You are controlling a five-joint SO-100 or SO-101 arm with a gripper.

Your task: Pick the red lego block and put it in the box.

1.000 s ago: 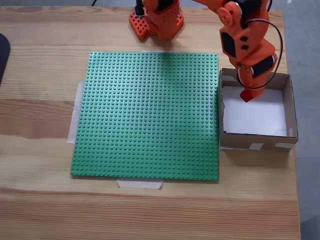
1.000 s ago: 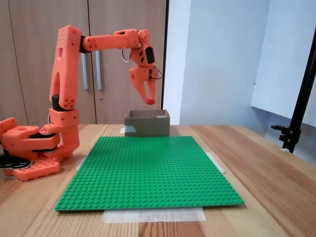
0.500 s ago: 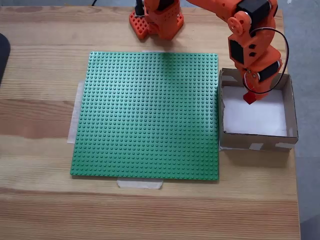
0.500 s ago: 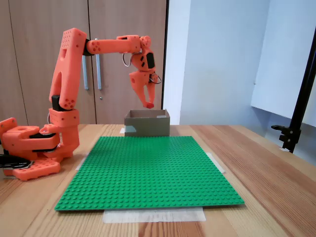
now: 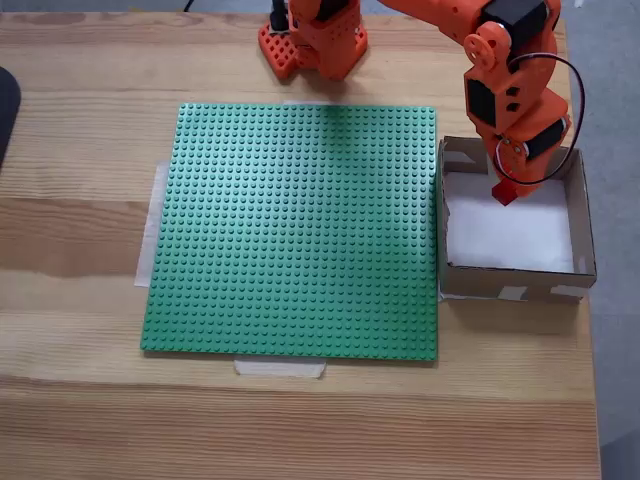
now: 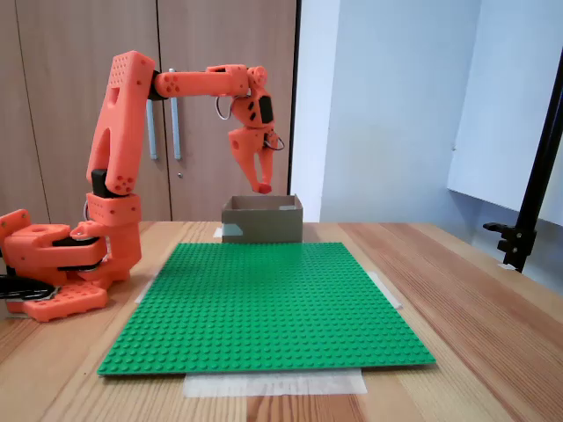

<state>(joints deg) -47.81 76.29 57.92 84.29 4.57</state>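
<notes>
Wood table (image 5: pixel 80 420) w/ green baseplate (image 5: pixel 300 230): claw (image 5: pixel 506 192) pinches small red lego block (image 5: pixel 506 194) above brown, white-bottomed box (image 5: pixel 510 285).

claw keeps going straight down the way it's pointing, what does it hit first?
Most likely the white bottom of the box. The claw points down over the box interior, shut on the red lego block, so the block would touch first. Depth is unclear.

Counter (image 6: pixel 493 290): light wood planks.
Cabinet (image 6: pixel 79 79): brown wooden doors with metal handles, behind the counter.
Wall (image 6: pixel 396 105): plain white.
Stand (image 6: pixel 537 176): black, at right.
</notes>
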